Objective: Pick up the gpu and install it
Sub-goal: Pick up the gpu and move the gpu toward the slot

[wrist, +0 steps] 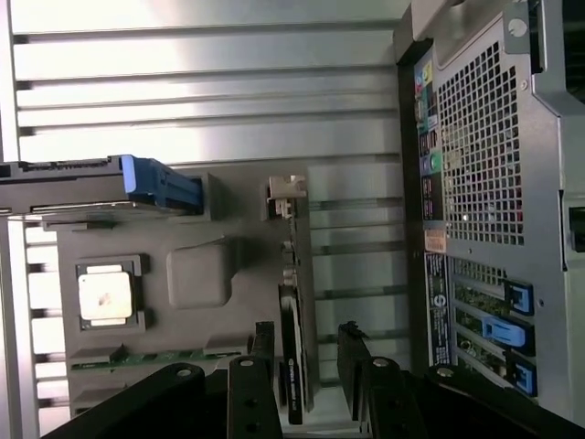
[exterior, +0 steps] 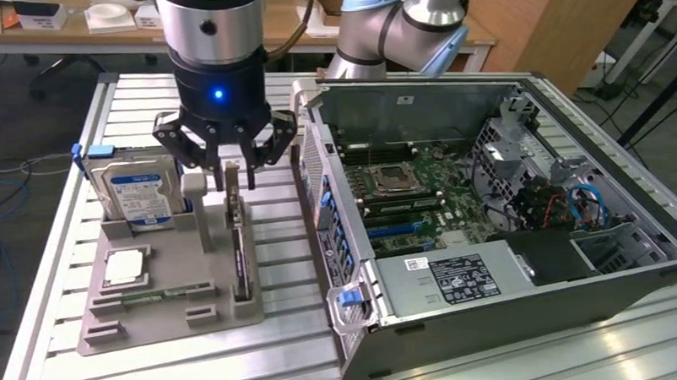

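Squarely over a grey parts holder [exterior: 159,323] on a slatted metal table [exterior: 558,367], a Universal Robots arm's gripper [exterior: 235,174] hangs with its jaws part open and nothing in them. The gpu [exterior: 239,250] stands on edge in a slot of that holder, and the wrist view shows 1 dark finger [wrist: 263,357] on each side of the thin card. The jaws are not clamped on it. A gap shows on the side toward the computer case [exterior: 606,280], and whether the other finger touches the card cannot be told.

The card's silver bracket [wrist: 285,194] sits at the end nearest the hard drive [exterior: 141,196], which stands upright in the same holder, its blue-white label facing out. A processor [exterior: 125,269] lies flat in a recess just beside it.

The case lies open just beside the holder, on the exterior view's right, with its motherboard [exterior: 423,197] exposed. Judged from this, the job is barely begun: the gripper is lined up on the card, but the pick-up is not yet done and the whole installation into the case is left.
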`<action>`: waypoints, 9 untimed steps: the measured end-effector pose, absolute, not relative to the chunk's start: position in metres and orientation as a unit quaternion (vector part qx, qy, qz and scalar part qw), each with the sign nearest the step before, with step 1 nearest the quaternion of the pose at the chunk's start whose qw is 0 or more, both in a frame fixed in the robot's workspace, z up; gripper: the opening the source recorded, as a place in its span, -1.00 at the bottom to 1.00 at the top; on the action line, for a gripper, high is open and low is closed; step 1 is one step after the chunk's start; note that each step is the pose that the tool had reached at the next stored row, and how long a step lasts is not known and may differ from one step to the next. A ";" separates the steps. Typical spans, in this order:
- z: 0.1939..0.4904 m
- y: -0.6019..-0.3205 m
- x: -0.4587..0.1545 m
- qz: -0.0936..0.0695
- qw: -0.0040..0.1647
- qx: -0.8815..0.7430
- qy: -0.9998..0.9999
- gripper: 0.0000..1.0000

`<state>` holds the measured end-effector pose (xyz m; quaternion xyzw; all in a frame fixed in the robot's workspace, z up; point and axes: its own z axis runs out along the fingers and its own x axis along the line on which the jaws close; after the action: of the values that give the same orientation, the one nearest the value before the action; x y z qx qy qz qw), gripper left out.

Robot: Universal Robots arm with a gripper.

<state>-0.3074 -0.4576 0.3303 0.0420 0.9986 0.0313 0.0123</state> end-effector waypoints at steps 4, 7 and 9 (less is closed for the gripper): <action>0.323 -0.458 -0.307 0.031 0.012 0.042 0.999 -0.18; 0.318 -0.458 -0.307 0.031 0.012 0.042 0.999 -0.18; 0.314 -0.458 -0.307 0.031 0.012 0.043 0.999 -0.18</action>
<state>-0.3074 -0.4576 0.3140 0.0425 0.9985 0.0312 0.0123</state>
